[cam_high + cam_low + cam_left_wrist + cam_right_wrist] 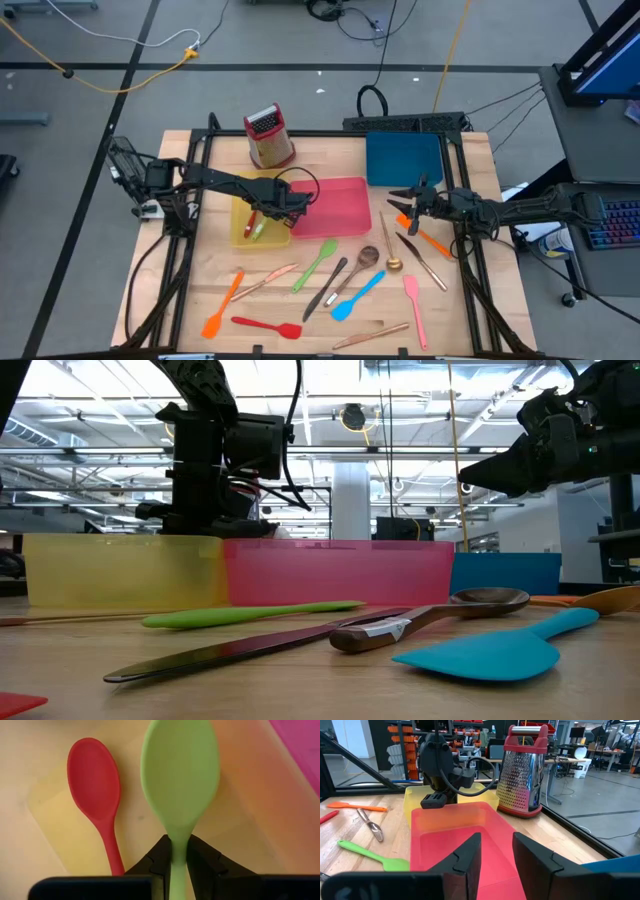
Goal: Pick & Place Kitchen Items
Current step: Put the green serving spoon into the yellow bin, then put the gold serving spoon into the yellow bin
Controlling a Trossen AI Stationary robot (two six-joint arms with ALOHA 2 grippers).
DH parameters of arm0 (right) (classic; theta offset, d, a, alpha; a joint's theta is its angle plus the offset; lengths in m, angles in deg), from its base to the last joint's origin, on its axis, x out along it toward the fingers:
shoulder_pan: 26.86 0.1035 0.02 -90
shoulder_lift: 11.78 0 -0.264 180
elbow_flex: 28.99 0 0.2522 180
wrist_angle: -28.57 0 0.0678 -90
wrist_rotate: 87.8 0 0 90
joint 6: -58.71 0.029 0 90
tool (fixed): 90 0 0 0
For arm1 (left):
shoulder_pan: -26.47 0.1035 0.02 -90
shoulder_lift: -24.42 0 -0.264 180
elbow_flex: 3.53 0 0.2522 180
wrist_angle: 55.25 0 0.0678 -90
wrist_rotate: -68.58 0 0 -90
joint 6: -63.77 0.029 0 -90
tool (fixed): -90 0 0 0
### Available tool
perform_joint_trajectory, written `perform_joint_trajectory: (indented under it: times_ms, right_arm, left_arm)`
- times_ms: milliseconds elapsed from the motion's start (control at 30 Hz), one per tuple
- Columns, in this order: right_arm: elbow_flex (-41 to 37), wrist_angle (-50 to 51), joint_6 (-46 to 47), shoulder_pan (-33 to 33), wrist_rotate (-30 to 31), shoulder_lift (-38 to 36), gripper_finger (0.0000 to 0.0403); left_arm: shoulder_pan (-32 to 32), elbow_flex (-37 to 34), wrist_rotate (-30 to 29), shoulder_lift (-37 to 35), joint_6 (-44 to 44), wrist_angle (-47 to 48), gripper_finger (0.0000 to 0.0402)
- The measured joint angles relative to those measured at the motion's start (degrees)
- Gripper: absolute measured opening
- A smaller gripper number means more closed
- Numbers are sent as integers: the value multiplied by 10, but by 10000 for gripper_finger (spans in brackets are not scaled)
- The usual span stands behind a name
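In the left wrist view a green spoon [180,775] and a red spoon [95,775] are in the yellow tray [45,805]; the red one lies flat on its floor. My left gripper [179,851] reaches down into this tray [240,215] and is shut on the green spoon. My right gripper [405,200] hovers open over the table right of the pink tray [335,205], pointing level at it, nothing between its fingers [470,855]. Several more utensils lie on the near half of the table, among them a green spatula [315,263] and a blue one [358,296]. My left gripper pinches the green spoon's handle [179,845] between its two fingers, just behind the bowl. The fingers come steeply from above and lie across the handle. The bowl reaches out over the tray floor beside the red spoon; whether it rests there I cannot tell.
A red-topped metal grater [268,137] stands behind the yellow tray. A blue tray [403,160] sits at the far right. An orange spatula [425,238], a copper spoon [392,258] and a knife [420,258] lie under and near my right arm.
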Motion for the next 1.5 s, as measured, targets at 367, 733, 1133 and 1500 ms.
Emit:
perform_joint_trajectory:
  times_ms: [367, 733, 1133, 1500]
  right_arm:
    - [0, 0, 0, 0, 0, 0, 105]
    - [0, 0, 0, 0, 0, 0, 105]
    - [0, 0, 0, 0, 0, 0, 105]
    - [0, 6, 30, 0, -1, 0, 105]
  left_arm:
    - [0, 0, -2, 0, 30, -2, 99]
    - [0, 0, 12, -6, 64, 7, 128]
    - [-2, -1, 28, -106, 44, 8, 129]
    - [-31, 0, -65, -175, 48, -1, 129]
